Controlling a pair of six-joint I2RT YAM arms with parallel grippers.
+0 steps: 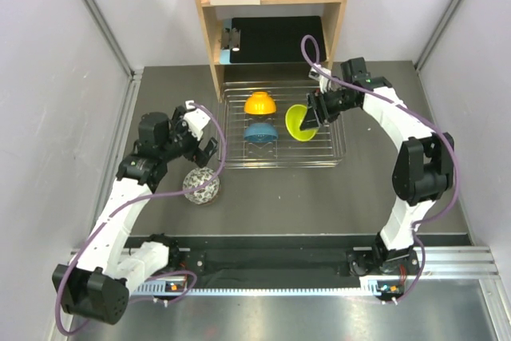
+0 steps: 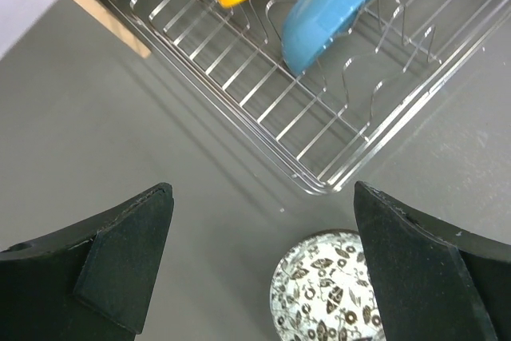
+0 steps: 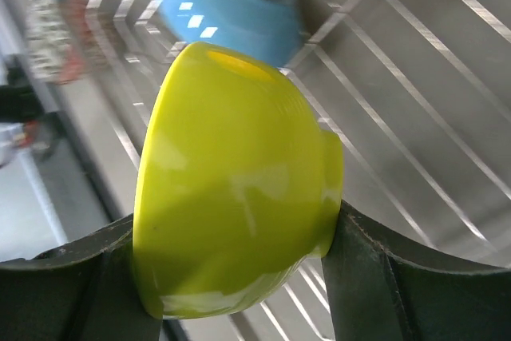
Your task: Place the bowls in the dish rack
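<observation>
The right end effector [image 1: 316,113] clamps the lime-green bowl [image 3: 231,197], tilted over the dish rack [image 1: 338,156], with the blue bowl [image 3: 227,9] just beyond. Released off the tines, it could topple into that bowl. The left end effector [image 2: 263,269] gapes above the patterned bowl [image 2: 323,293] on the bench [image 2: 120,141].

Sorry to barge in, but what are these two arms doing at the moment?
They are loading bowls into the rack. The right gripper holds the lime bowl, tipped on its side, over the rack's right part. The orange bowl and blue bowl already sit in it. The left gripper is open above the patterned bowl, which is on the table just outside the rack.
</observation>
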